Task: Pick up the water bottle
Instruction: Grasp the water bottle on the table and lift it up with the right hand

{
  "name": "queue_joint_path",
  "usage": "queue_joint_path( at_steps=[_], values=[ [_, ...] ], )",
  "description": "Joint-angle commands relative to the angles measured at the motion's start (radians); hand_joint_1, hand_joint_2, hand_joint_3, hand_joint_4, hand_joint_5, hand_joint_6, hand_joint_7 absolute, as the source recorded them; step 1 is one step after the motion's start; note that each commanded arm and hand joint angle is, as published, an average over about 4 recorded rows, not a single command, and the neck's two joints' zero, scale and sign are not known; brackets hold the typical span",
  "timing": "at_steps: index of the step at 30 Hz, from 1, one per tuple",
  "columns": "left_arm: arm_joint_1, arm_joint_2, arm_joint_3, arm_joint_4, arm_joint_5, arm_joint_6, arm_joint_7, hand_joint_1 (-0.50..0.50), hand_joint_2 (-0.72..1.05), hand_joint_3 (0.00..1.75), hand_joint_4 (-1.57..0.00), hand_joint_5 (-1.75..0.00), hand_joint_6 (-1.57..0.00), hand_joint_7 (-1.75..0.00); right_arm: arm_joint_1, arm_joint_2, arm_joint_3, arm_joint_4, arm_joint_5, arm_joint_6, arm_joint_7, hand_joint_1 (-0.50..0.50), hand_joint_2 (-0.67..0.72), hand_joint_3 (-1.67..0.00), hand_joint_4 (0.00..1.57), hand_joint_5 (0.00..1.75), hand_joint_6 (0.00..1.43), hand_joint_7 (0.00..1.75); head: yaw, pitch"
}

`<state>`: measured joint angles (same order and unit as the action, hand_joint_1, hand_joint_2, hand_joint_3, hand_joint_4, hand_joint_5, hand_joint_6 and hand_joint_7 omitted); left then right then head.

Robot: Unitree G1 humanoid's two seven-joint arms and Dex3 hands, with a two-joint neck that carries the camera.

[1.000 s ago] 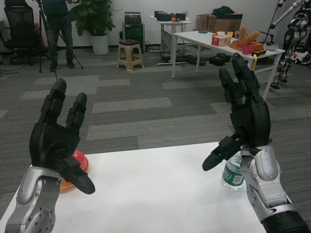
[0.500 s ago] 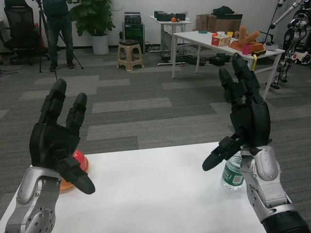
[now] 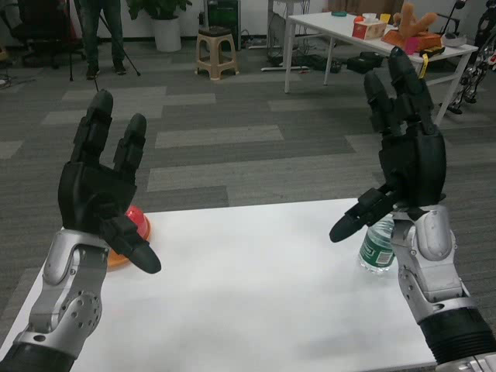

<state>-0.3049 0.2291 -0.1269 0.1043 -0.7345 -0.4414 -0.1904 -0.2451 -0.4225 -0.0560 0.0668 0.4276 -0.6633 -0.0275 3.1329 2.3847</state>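
A clear water bottle (image 3: 377, 247) with a green label stands upright near the right edge of the white table (image 3: 240, 302). My right hand (image 3: 403, 155) is raised in front of it with fingers spread, holding nothing, and hides the bottle's upper part. My left hand (image 3: 101, 186) is raised over the table's left side, fingers apart and empty.
A red and orange object (image 3: 132, 232) lies on the table's left, partly behind my left hand. Beyond the table is grey carpet, a stool (image 3: 216, 53), another white table (image 3: 364, 31) with toys, and a person's legs (image 3: 105, 35) at the back left.
The camera has tipped downward, so the whole scene sits higher and more table shows. Both hands hold the same raised pose.
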Motion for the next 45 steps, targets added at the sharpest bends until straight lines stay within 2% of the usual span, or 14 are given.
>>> queue_joint_path(
  at_steps=[1,9,18,21,29,32,45],
  values=[
    [-0.005,-0.004,0.008,-0.006,0.000,-0.002,0.006,-0.43,-0.55,0.09,0.00,-0.10,0.00,0.00,-0.002,-0.002,-0.035,-0.040,0.003,-0.013,-0.004,-0.50,0.69,0.00,0.00,0.00,0.00,0.00,0.003,-0.018],
    [-0.006,-0.003,0.010,-0.003,0.000,-0.001,0.009,-0.43,-0.55,0.09,0.00,-0.10,0.00,0.00,0.050,-0.010,-0.157,-0.124,0.003,-0.009,-0.022,-0.50,0.71,0.00,0.00,0.00,0.00,0.00,-0.042,-0.033],
    [-0.018,-0.002,0.011,0.005,0.000,0.000,0.011,-0.43,-0.55,0.09,0.00,-0.10,0.00,0.00,0.104,0.001,-0.264,-0.160,0.004,-0.010,-0.054,-0.50,0.72,0.00,0.00,0.00,0.00,0.00,-0.129,-0.047],
    [-0.020,-0.002,0.012,0.011,0.000,0.000,0.011,-0.44,-0.55,0.09,0.00,-0.10,0.00,0.00,0.112,0.002,-0.288,-0.159,0.005,-0.010,-0.060,-0.50,0.72,0.00,0.00,0.00,0.00,0.00,-0.221,-0.033],
    [-0.036,-0.002,0.009,0.026,-0.005,0.005,0.011,-0.43,-0.55,0.09,0.00,-0.10,0.00,0.00,0.115,0.011,-0.332,-0.141,0.010,-0.009,-0.060,-0.50,0.72,0.00,0.00,0.00,0.00,0.00,-0.534,0.029],
    [-0.038,-0.002,0.010,0.032,-0.005,0.005,0.011,-0.43,-0.55,0.09,0.00,-0.10,0.00,0.00,0.114,0.009,-0.336,-0.133,0.010,-0.007,-0.061,-0.50,0.72,0.00,0.00,0.00,0.00,0.00,-0.591,0.056],
    [-0.046,0.001,0.011,0.037,-0.008,0.006,0.011,-0.43,-0.55,0.09,0.00,-0.10,0.00,0.00,0.118,0.026,-0.340,-0.104,0.011,-0.006,-0.064,-0.50,0.72,0.00,0.00,0.00,0.00,0.00,-0.640,0.071]
  ],
)
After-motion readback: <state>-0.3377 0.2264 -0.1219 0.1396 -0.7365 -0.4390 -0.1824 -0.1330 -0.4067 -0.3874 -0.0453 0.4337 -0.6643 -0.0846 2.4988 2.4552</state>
